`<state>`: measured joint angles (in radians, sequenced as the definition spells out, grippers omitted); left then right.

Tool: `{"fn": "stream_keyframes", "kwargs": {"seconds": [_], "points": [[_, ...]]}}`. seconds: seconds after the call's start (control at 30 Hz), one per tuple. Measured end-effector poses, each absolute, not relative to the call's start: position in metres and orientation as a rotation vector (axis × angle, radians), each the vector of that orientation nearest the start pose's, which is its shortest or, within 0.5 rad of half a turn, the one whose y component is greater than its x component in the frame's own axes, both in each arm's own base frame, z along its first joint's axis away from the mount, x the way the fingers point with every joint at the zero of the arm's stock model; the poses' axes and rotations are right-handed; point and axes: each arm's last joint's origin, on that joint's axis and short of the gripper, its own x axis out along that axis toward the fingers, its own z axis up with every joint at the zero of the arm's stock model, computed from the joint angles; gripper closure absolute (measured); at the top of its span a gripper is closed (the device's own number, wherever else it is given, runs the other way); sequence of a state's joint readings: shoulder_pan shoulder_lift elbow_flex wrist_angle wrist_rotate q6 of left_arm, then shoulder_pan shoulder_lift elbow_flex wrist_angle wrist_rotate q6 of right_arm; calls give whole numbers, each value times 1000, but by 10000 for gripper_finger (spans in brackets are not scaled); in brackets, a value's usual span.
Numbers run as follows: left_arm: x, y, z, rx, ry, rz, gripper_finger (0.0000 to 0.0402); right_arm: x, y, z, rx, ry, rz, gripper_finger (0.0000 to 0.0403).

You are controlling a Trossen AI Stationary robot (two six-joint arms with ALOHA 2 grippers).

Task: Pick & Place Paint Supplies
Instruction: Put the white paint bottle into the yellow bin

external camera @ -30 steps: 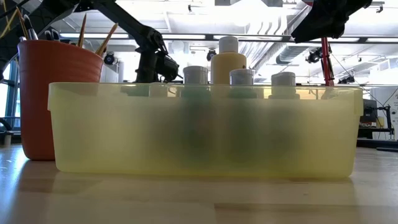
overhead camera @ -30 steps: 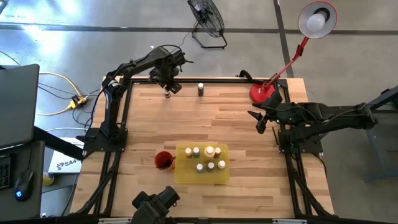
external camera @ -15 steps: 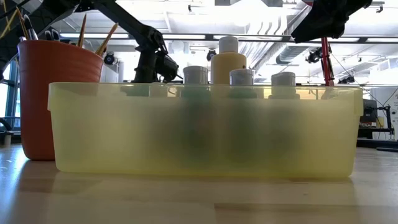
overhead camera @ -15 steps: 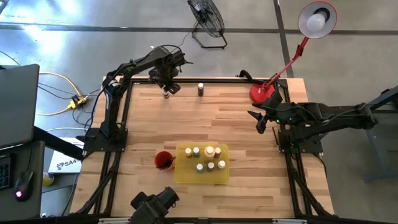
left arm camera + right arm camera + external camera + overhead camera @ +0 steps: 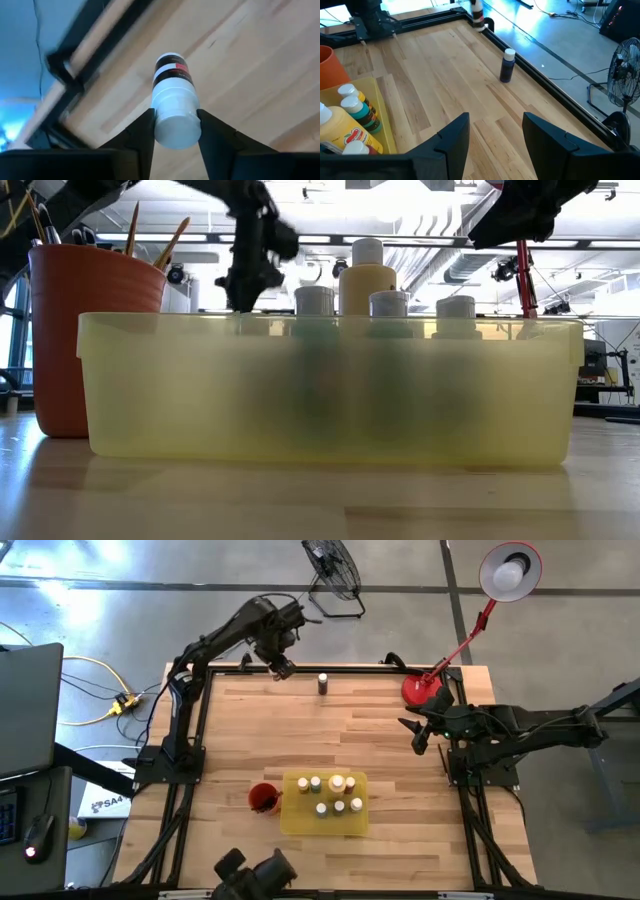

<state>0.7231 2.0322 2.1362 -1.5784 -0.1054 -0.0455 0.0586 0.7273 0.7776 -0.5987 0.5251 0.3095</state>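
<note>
My left gripper [image 5: 281, 667] is up over the table's far left edge, shut on a small dark paint bottle [image 5: 170, 75] that has a white cap and a red and white label. A second dark bottle [image 5: 322, 683] stands on its base near the far edge. Several more bottles [image 5: 337, 783] stand in the yellow tray [image 5: 292, 825] near the front. Next to the tray a red cup [image 5: 262, 797] holds brushes. My right gripper [image 5: 415, 735] waits open over the table's right side, nothing between its fingers. My left gripper pinches the bottle's white cap [image 5: 175, 125] between its two fingers [image 5: 145, 135], one on each side. The fingers point down from above. The bottle hangs upright below them, its base lifted clear of the table.
A red lamp base [image 5: 423, 690] sits at the far right corner, its arm reaching up and away. Black frame rails [image 5: 350, 668] run along the table's edges. Bare wood [image 5: 330, 735] lies between the far bottle and the tray.
My left gripper has gone up from the table near the far left edge, most of it in the last half second, and has rolled a little. The bottle that stood on the table under it now hangs clear of the wood.
</note>
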Motion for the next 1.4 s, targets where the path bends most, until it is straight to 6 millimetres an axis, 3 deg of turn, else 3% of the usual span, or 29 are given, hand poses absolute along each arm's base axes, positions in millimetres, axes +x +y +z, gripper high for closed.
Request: {"fn": "stream_keyframes", "kwargs": {"seconds": [0.27,0.53,0.67,1.0,1.4], "points": [[299,203,406,-386,1139,562,273,144,-6,303,137,456,-531,229],[295,129,445,-346,1024,455,282,144,-6,303,136,457,-531,229],[299,90,453,-346,998,382,279,144,-6,303,136,457,-531,229],[313,-2,453,-373,1023,215,278,144,-6,303,136,457,-531,229],[305,-86,450,-450,1017,237,278,144,-6,303,136,458,-531,229]]}}
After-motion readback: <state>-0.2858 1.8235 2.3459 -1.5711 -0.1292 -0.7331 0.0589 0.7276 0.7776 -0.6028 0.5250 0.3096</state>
